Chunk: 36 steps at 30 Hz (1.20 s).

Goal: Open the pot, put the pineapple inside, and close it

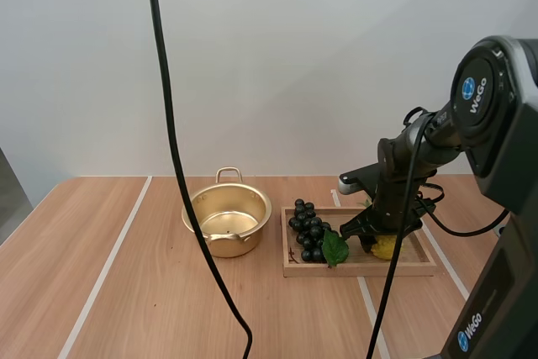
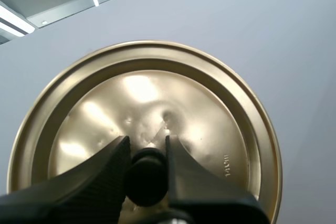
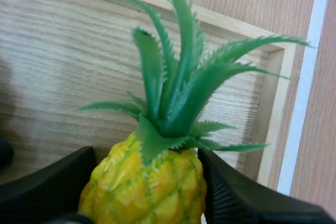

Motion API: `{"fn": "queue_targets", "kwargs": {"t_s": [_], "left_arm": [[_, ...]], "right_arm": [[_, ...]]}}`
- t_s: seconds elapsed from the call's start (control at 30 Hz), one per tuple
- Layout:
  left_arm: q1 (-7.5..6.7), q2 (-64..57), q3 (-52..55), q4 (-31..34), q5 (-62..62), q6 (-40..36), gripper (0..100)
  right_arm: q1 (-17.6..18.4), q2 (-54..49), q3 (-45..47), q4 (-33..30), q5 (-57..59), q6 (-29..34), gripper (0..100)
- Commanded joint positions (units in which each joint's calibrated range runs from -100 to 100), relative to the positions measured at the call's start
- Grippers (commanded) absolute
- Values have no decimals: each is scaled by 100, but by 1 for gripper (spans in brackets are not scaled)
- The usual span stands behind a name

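Note:
The gold pot point(image 1: 227, 220) stands open on the table, left of the wooden tray point(image 1: 361, 268). Its gold lid point(image 2: 157, 103) is held up by my left gripper point(image 2: 147, 142), whose fingers pinch the black knob point(image 2: 145, 177). The yellow pineapple point(image 3: 147, 187) with its green crown lies at the right end of the tray point(image 3: 63, 51). My right gripper point(image 3: 147, 156) is down over it, one finger pressed against each side of the fruit. From above, the pineapple point(image 1: 385, 247) peeks out under the right gripper point(image 1: 378, 237).
A bunch of dark grapes point(image 1: 308, 231) with a green leaf lies at the tray's left end, between pot and pineapple. White tape lines run across the wooden table point(image 1: 126, 292). There is bare table to the left of the pot.

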Motion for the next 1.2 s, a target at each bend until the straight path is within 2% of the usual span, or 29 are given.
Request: {"fn": "queue_targets", "kwargs": {"t_s": [0.0,0.27,0.5,0.7,0.93,1.17], "left_arm": [[5,-2,-136,-133,136,-54,0],[5,-15,-162,-108,154,-44,0],[5,-15,-183,-101,344,-44,0],[5,-15,-651,-101,363,-44,0],[5,-15,-1170,-98,506,-35,0],[5,-15,-1518,-98,859,-35,0]], "right_arm": [[-22,46,20,-70,146,35,0],[-22,-123,-369,-217,198,35,0],[-14,-882,-1787,13,883,-33,0],[-14,-1424,-3061,822,1708,-632,0],[53,-1621,-4032,2403,2645,-1531,0],[573,-1610,-4426,2505,3154,-1642,0]]}}
